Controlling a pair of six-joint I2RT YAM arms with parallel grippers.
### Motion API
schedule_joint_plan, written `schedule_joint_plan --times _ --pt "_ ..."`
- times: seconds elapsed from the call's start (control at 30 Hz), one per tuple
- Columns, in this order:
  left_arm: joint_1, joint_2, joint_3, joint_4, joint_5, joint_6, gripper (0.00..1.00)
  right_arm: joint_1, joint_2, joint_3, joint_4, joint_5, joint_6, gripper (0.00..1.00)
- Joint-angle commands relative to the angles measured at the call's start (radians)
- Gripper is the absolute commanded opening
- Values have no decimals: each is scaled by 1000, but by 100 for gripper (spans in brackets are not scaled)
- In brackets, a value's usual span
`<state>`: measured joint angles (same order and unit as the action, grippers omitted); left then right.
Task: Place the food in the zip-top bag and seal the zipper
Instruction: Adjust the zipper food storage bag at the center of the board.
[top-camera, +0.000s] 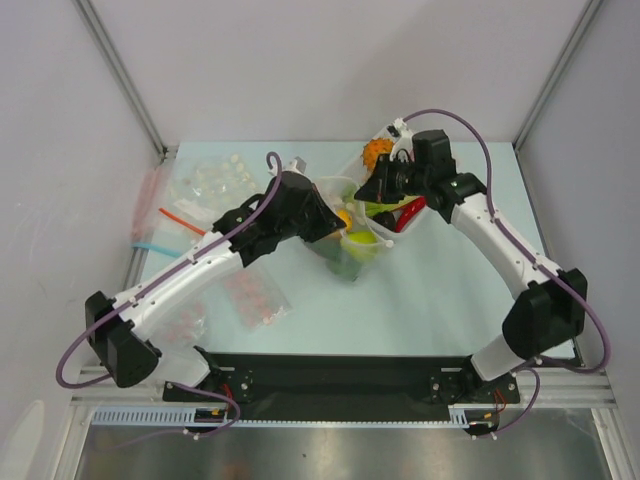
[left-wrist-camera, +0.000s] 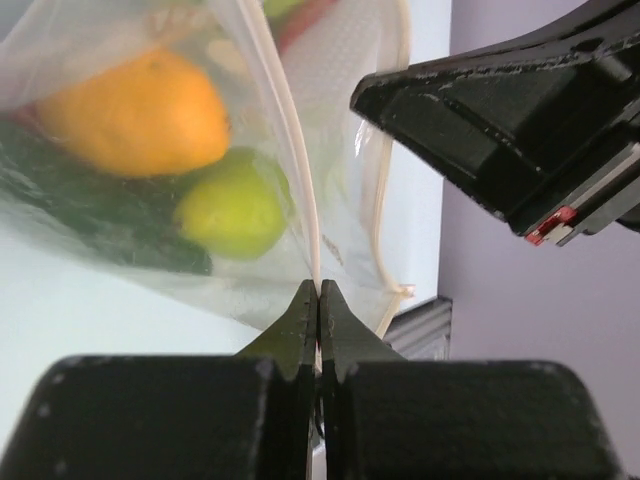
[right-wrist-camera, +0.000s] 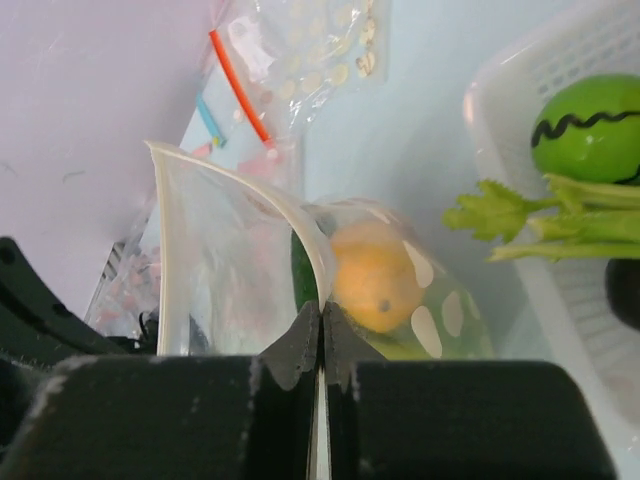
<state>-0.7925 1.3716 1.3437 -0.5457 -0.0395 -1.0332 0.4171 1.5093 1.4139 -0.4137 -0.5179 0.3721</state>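
No text or number is legible anywhere (the zip-top bag (right-wrist-camera: 230, 280) included).

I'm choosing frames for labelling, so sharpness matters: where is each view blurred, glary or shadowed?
Left wrist view: the left end effector is fairly sharp, but the orange fruit and green fruit blur behind the bag. Right wrist view: the white patches on the bag's plastic are printed marks, not glare; the far packet is soft. Top view: even light, faint shadows, nothing washed out.
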Motion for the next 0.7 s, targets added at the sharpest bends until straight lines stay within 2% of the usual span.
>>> schedule_joint_plan --times 0.0,0.03,0.13,0.17,0.2,0.3,0.47,0.6,0.67 --pt "-2 32 26 82 -95 -57 0 -14 84 123 26 -63 -48 6" --pt "-1 52 29 81 -106 -77 0 -17 106 146 -12 -70 -58 9" --pt "10 72 25 79 -138 -146 0 -24 167 207 -56 -115 -70 36" --pt "18 76 22 78 -134 -165 0 -31 172 214 -60 -125 -70 57" --pt "32 83 15 79 -131 -178 0 -35 169 211 -63 -131 -70 65" --pt "48 95 17 87 -123 -200 0 -47 106 177 -30 -125 -76 81" --pt "62 104 38 75 -146 -183 0 -84 -47 61 -28 -113 -113 88" --pt "79 107 43 72 -140 -176 0 -147 -196 -119 79 -152 -128 95" --pt "85 110 48 75 -137 -168 0 -165 -268 -222 133 -178 -131 95"
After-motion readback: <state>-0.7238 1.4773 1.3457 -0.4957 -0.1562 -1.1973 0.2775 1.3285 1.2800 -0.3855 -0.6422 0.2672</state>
